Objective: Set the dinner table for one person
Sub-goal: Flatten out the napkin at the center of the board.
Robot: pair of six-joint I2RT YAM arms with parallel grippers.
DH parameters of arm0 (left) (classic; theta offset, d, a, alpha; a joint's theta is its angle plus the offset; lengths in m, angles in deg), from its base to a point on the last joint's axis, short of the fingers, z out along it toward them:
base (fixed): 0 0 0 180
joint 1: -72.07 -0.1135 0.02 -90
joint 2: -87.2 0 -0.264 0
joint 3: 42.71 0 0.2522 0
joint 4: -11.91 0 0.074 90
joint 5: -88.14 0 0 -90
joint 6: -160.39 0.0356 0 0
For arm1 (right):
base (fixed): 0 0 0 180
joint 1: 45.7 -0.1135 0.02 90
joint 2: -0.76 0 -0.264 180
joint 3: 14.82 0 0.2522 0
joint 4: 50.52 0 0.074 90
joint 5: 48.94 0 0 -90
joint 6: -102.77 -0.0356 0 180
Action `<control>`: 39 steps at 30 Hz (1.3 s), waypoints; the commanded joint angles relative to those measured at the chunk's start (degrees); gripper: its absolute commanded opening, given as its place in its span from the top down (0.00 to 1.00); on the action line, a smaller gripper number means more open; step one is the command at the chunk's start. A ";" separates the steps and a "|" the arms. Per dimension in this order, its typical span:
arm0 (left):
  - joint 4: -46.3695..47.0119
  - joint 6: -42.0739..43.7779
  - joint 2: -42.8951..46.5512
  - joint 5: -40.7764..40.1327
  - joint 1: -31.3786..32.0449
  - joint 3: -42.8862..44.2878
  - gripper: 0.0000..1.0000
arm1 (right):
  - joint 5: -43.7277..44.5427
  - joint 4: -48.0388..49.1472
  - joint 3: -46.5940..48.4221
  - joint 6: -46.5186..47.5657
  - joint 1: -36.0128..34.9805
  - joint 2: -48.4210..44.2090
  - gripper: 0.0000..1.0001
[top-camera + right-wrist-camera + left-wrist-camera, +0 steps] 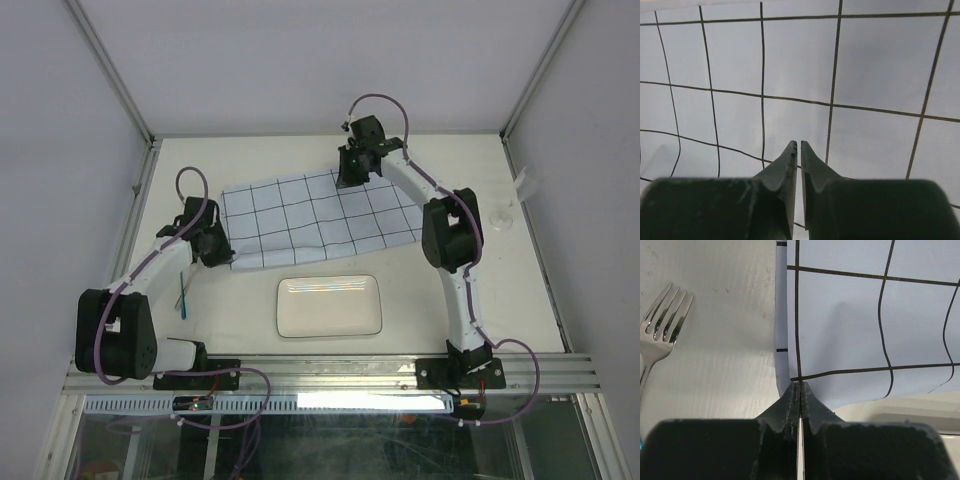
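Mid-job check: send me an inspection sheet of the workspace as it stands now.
Surface: dinner table, cream-white and matte; no spills seen.
Job's things: white plate at front centre, nothing on it. Pale-blue grid cloth lies behind it, rumpled. The fork lies on bare table left of the cloth's corner.
Clutter: small white object by the right rail; cannot tell what it is.
Tools: left tool shut on the cloth's near-left corner. Right tool almost closed at the far edge, over the cloth, not holding it.
Cables: purple cables loop along both arms; none lies on the cloth.
Surroundings: aluminium rails and pale enclosure walls; nothing else seen.
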 commanded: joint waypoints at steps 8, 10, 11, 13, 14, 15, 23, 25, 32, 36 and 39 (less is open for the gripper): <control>2.34 0.60 -2.54 8.06 1.07 -1.34 1.00 | 1.28 -0.15 0.72 -0.23 -0.65 -0.61 0.91; 2.39 0.78 -3.46 9.08 1.31 -1.81 1.00 | 1.34 -0.22 0.55 -0.28 -0.70 -0.60 0.91; 2.34 0.90 -3.84 9.66 1.36 -2.00 1.00 | 1.35 -0.18 0.48 -0.30 -0.69 -0.53 0.91; 2.34 1.45 -4.51 11.27 1.52 -2.25 1.00 | 1.48 -0.20 0.31 -0.33 -0.69 -0.28 0.91; 2.11 1.67 -4.74 11.79 1.61 -2.27 1.00 | 1.56 -0.23 0.31 -0.31 -0.72 -0.11 0.91; 1.93 1.56 -4.78 12.10 1.98 -2.13 1.00 | 1.67 -0.27 0.28 -0.36 -0.68 0.10 0.91; -0.40 1.38 -4.68 15.36 3.33 0.16 0.97 | 3.16 -0.63 0.10 0.11 -0.69 0.03 0.90; -1.14 1.18 -4.14 15.57 3.84 0.61 0.79 | 3.32 -0.69 0.10 0.16 -0.72 0.01 0.90; -5.10 0.91 0.90 11.91 4.94 5.96 0.34 | 4.08 -1.08 0.12 0.56 -0.65 0.10 0.89; -4.31 -0.79 4.56 3.56 4.90 12.20 0.32 | 5.07 -1.35 0.13 1.10 -0.70 -0.07 0.89; -2.32 -1.57 4.26 -1.48 4.93 15.69 0.34 | 5.92 -1.81 0.08 1.81 -0.72 -0.21 0.89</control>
